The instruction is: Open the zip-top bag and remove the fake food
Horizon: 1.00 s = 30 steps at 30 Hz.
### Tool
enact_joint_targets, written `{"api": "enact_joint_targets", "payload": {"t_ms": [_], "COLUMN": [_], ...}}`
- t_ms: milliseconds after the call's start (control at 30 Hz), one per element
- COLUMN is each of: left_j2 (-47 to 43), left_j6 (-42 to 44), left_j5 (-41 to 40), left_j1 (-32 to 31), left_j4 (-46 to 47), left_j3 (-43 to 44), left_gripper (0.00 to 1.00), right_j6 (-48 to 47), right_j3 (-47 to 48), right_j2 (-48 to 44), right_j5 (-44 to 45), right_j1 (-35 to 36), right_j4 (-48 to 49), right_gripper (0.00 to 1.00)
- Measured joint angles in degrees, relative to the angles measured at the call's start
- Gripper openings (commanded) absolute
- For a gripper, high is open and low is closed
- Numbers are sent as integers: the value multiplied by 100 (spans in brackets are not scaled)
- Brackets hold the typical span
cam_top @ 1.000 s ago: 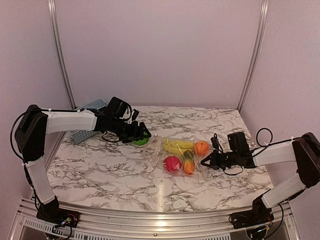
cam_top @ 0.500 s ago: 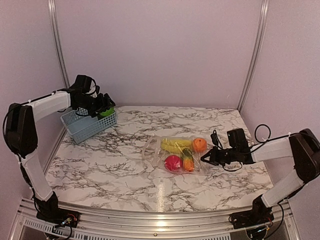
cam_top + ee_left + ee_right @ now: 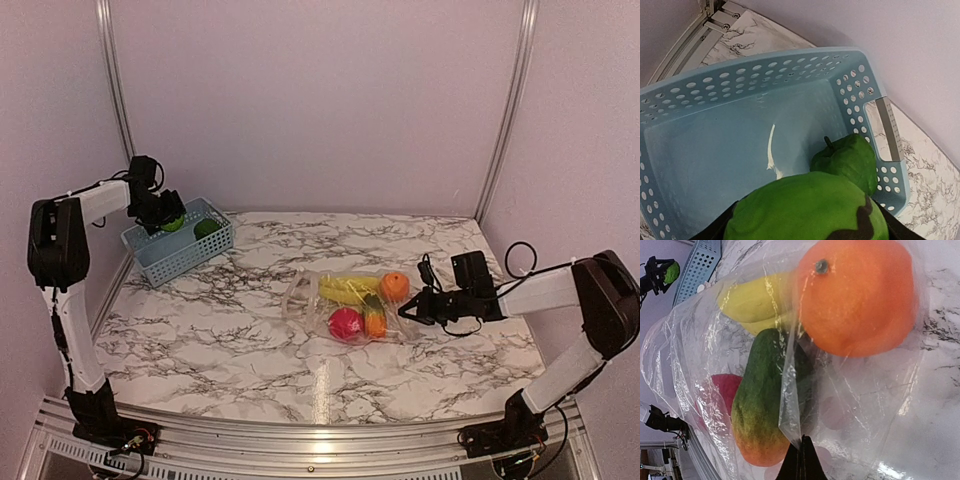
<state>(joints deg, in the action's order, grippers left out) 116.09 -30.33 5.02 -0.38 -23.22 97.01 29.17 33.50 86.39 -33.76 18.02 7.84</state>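
The zip-top bag [image 3: 345,306] lies flat on the marble table [image 3: 220,335], a little right of the middle, and most of the fake food is inside it: yellow bananas [image 3: 350,290] along the far side, an orange [image 3: 394,286] at the far right corner, a red ball-like fruit [image 3: 344,324] on the near side, and a green-and-orange piece [image 3: 375,322] just beside the red one. The right gripper [image 3: 408,312] sits low over the table at the bag's right edge, its fingers pressed together; the right wrist view shows a fold of the clear plastic [image 3: 790,425] caught at their tips, with the orange and the green-and-orange piece just beyond, behind the film. The left gripper [image 3: 165,218] is well apart from the bag, at the far left corner, over the blue basket [image 3: 190,256]. It grips a green fruit [image 3: 805,210] between widely spread fingers, held above the basket's floor. A second green piece [image 3: 847,157] lies inside the basket, against the wall at its handle end
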Motion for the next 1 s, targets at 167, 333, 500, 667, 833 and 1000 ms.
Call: {"api": "enact_joint_targets", "payload": {"t_ms": [167, 333, 500, 667, 833, 1000], "left_j2": [809, 1209, 1499, 1611, 1609, 1427], "left_j6": [74, 79, 153, 278, 350, 407], "left_j5": [-205, -437, -540, -509, -332, -81], "left_j1": [4, 2, 118, 192, 210, 203], "left_j4": [-262, -428, -623, -708, -748, -817], "left_j3": [516, 756, 1207, 1582, 1659, 1593], "left_gripper": [65, 73, 87, 95, 98, 95], "right_j6": [-33, -37, -31, -24, -26, -37], "right_j3": [101, 273, 490, 730, 981, 1106], "right_j2": [155, 337, 507, 728, 927, 1016], "right_j5": [-72, -114, -149, -175, -186, -203], "right_j1": [-4, -4, -7, -7, -7, -7], "right_j4": [-22, -61, -74, -70, -57, -52], "right_gripper": [0, 0, 0, 0, 0, 0]}}
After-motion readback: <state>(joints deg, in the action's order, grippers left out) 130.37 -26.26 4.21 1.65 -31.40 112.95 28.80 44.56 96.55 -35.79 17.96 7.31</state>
